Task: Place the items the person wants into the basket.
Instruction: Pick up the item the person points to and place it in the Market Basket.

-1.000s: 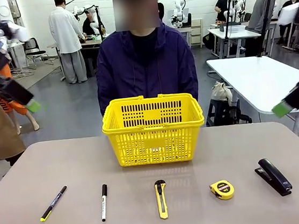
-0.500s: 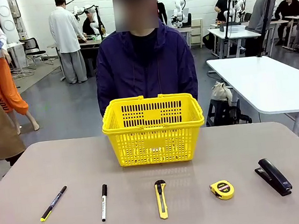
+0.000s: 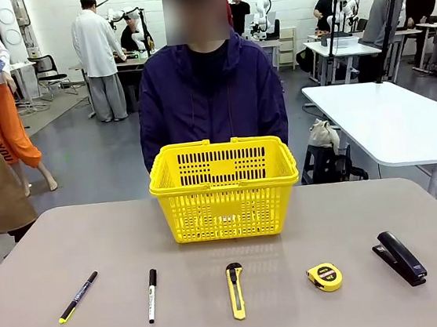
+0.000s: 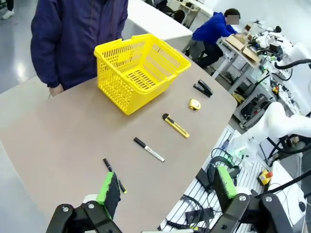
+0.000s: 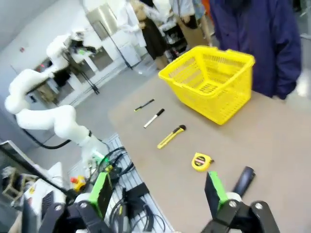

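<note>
Tabletop [image 3: 70,243]: one basket [image 3: 224,186], pen [image 3: 78,297], marker [image 3: 151,295], knife [image 3: 236,291], tape measure [image 3: 325,277], stapler [image 3: 400,257] each; both pincers [image 4: 166,184] [image 5: 157,190] wide.

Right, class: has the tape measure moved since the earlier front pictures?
No. Relative to the basket, the tape measure lies where it did, between the knife and the stapler.

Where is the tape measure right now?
In the front view, the tape measure lies right of centre, between the utility knife and the stapler.
</note>
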Available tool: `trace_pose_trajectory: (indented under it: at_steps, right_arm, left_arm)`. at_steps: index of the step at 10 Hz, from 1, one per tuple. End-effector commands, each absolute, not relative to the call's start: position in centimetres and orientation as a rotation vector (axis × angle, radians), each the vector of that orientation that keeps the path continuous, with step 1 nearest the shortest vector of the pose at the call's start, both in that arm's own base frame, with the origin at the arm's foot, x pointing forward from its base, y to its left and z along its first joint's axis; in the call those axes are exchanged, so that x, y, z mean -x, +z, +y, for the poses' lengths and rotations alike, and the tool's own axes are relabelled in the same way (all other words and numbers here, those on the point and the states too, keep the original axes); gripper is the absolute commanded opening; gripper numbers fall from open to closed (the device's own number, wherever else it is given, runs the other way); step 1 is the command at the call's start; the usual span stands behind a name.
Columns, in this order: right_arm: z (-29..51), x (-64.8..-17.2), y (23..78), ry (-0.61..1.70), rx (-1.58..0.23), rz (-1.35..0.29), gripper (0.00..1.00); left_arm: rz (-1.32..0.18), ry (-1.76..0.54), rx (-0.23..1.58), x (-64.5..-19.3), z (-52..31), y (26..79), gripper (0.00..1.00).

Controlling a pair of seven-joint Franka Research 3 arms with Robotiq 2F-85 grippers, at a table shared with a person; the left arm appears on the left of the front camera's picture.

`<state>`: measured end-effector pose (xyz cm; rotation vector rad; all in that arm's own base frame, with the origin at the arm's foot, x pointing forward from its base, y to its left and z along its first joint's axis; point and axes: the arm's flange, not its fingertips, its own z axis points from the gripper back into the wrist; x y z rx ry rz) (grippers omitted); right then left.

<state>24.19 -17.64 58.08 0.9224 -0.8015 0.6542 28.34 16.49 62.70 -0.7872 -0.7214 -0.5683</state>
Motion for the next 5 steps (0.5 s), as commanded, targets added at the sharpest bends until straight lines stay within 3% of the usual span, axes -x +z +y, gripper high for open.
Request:
trace_pose_trajectory:
  at_steps: [1, 5]
  right_arm:
    - [-19.2, -22.4, 58.0, 0.642, -0.833, -0.804, 1.00]
    - [-20.9, -19.9, 58.3, 0.590, -0.777, -0.848, 1.00]
  left_arm:
    - [-0.732, -0.523, 0.747, -27.6, 15.8, 62.9, 1.00]
    - [-0.661, -0.475, 0.656, -27.6, 14.7, 63.0, 1.00]
